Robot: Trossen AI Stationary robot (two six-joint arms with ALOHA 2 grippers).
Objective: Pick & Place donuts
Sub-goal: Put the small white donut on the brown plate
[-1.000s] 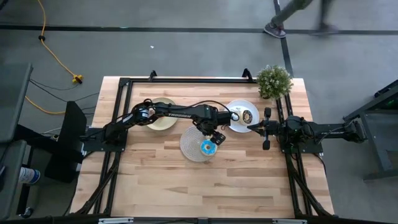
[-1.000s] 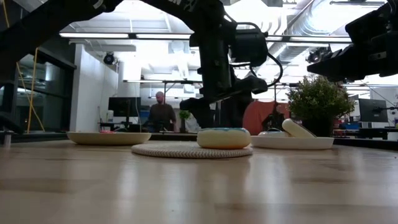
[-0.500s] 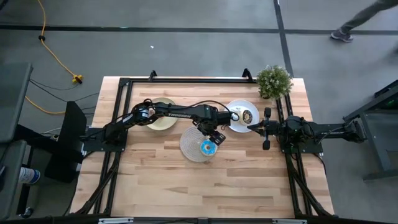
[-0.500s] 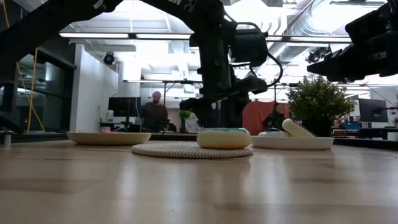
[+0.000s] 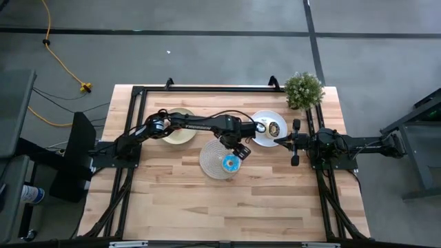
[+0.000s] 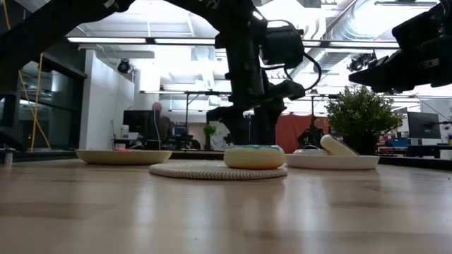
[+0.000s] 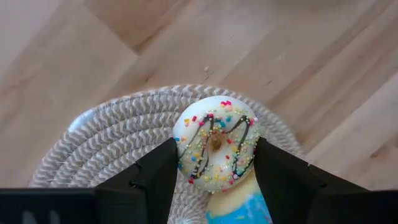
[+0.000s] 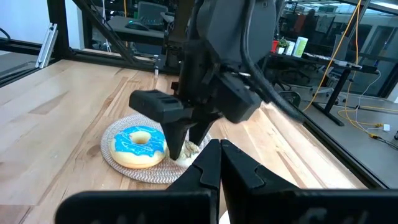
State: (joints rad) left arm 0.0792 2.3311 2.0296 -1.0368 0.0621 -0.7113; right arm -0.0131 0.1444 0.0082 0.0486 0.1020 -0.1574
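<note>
Over the last second the left gripper [image 7: 214, 180] has narrowed around a white sprinkled donut [image 7: 215, 149] and now pinches it between its fingers just beside the blue donut [image 5: 229, 163], over the woven mat [image 5: 210, 162], so I judge the grasp is made and a lift to another plate comes next. The right gripper [image 8: 221, 163] waits pressed together, off the mat toward the white plate [image 5: 262, 137]. Whether the white donut rests on the mat or has cleared it is not clear in any view.
</note>
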